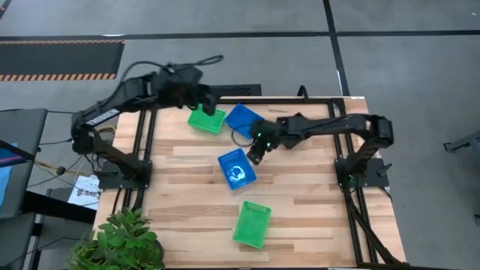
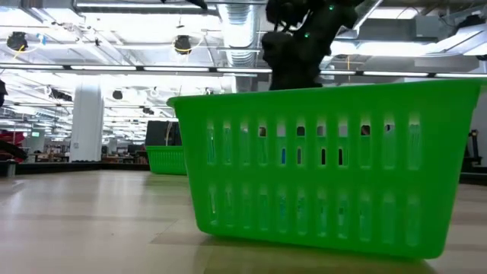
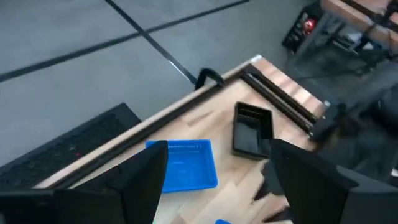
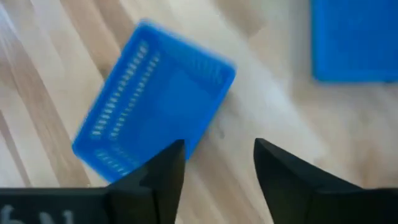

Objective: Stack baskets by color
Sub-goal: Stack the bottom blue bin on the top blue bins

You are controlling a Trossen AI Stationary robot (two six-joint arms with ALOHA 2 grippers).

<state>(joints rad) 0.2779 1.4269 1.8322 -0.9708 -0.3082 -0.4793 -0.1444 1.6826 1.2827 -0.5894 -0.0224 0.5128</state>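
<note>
On the table, a green basket [image 1: 206, 120] sits at the far left and a blue basket [image 1: 244, 118] beside it. Another blue basket [image 1: 236, 169] stands mid-table, and a second green basket [image 1: 252, 223] near the front edge. A black basket [image 3: 252, 130] shows in the left wrist view, beyond the far blue basket [image 3: 183, 165]. My left gripper [image 1: 206, 101] hangs open, raised over the far green basket, with nothing between its fingers [image 3: 217, 149]. My right gripper [image 1: 255, 154] is open just to the right of the mid-table blue basket [image 4: 152, 102], its fingers [image 4: 219, 144] over bare wood.
A leafy plant [image 1: 124, 240] stands at the table's near left corner. Black frame rails [image 1: 341, 142] run along the table's left, right and far sides. In the low view the near green basket [image 2: 319, 167] fills the foreground, with the far green one [image 2: 167, 158] behind it.
</note>
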